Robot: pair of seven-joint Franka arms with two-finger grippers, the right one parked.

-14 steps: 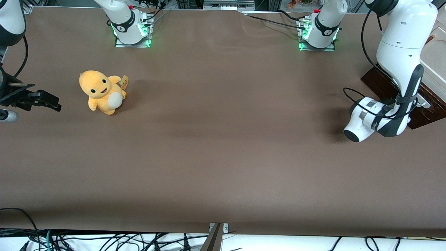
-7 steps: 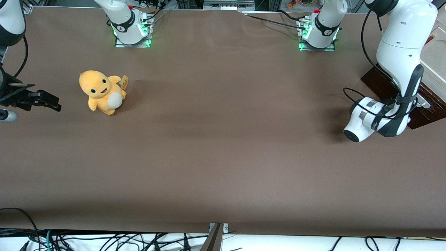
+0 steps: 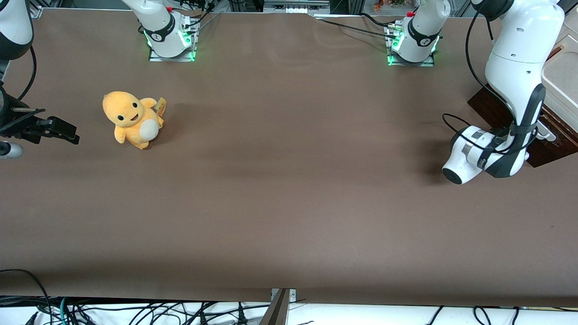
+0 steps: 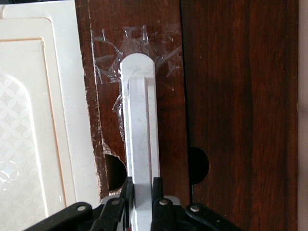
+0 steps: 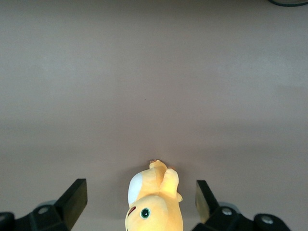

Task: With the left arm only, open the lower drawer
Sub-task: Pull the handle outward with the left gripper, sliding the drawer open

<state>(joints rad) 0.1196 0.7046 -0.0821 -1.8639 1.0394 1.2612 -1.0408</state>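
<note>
Going across the table [image 3: 289, 180] from the nine o'clock end, there is first an orange plush toy [image 3: 131, 119], lying toward the parked arm's end and well apart from the work. Toward three o'clock stands the left arm [image 3: 515, 76], bent down over the dark wooden cabinet [image 3: 490, 108] at the working arm's end of the table.

In the wrist view, the hand [image 4: 143, 192] has its two black fingers closed on the white bar handle [image 4: 139, 130], one finger on each side of the bar and both touching it. I judge that the grasp is already made and the pulling step is in hand. Whether the lower drawer [image 4: 139, 48] has come out at all I cannot tell from here.

The next move, as I see it, calls for a straight pull away from the cabinet face, with the wrist kept square to the bar so the fingers do not slide along it toward its rounded end.

The drawer front is dark brown wood with a reddish grain. Clear tape [image 4: 108, 62], wrinkled, lies around the handle's rounded end. Just beside the bar, a half-round notch [image 4: 114, 171] is cut in the edge of the wood. A cream-white panel [image 4: 33, 120] with a faint pattern lies beside the drawer front.
</note>
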